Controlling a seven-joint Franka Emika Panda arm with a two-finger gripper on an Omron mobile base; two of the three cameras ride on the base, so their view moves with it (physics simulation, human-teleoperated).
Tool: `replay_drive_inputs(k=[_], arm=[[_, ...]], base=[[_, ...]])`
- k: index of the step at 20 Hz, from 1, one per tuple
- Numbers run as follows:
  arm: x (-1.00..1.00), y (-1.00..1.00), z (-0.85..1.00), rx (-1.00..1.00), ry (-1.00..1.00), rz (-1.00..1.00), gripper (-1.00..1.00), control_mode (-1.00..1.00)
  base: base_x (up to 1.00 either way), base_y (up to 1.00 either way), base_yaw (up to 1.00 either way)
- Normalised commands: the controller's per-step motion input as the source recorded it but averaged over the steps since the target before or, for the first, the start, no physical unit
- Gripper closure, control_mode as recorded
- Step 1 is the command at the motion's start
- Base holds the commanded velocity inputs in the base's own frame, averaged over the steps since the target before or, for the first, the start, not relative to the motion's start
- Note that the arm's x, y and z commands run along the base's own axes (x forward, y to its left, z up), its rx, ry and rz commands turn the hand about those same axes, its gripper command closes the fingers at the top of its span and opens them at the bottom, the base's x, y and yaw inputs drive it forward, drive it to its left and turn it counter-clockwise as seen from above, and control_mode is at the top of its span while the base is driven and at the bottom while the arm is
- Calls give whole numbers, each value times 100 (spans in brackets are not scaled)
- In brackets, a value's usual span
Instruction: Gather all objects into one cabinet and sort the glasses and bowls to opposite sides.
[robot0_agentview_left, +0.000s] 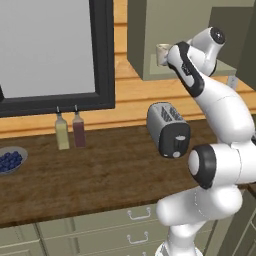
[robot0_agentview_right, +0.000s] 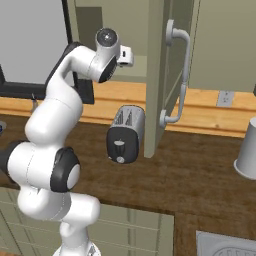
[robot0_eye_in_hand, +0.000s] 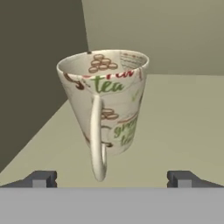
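Observation:
A cream patterned mug (robot0_eye_in_hand: 105, 105) with "tea" lettering stands upright on the pale shelf (robot0_eye_in_hand: 183, 122) of the open olive-grey cabinet (robot0_agentview_left: 142, 35), its handle turned toward the hand. My gripper (robot0_eye_in_hand: 112, 178) is open, with one fingertip (robot0_eye_in_hand: 41, 178) on each side of the mug and short of it, touching nothing. In the left base view the mug (robot0_agentview_left: 162, 52) shows just past the arm's end on the cabinet shelf. The cabinet door (robot0_agentview_right: 155, 75) stands swung open, its long tubular handle (robot0_agentview_right: 179, 75) facing the right base camera.
A silver toaster (robot0_agentview_left: 169, 129) (robot0_agentview_right: 125, 134) sits on the wooden counter (robot0_agentview_left: 100, 170) below the cabinet. Two bottles (robot0_agentview_left: 70, 131) and a dish of blueberries (robot0_agentview_left: 10, 160) stand to the left under a dark-framed window (robot0_agentview_left: 102, 50). A pale grey cylinder (robot0_agentview_right: 247, 147) stands far right.

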Motion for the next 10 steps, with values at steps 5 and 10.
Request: replay_drive_inputs(k=[5, 10], arm=[[14, 0, 4, -11, -4, 0, -100, -100], [18, 2, 2, -12, 0, 0, -100, -100]], base=[[0, 0, 0], [0, 0, 0]])
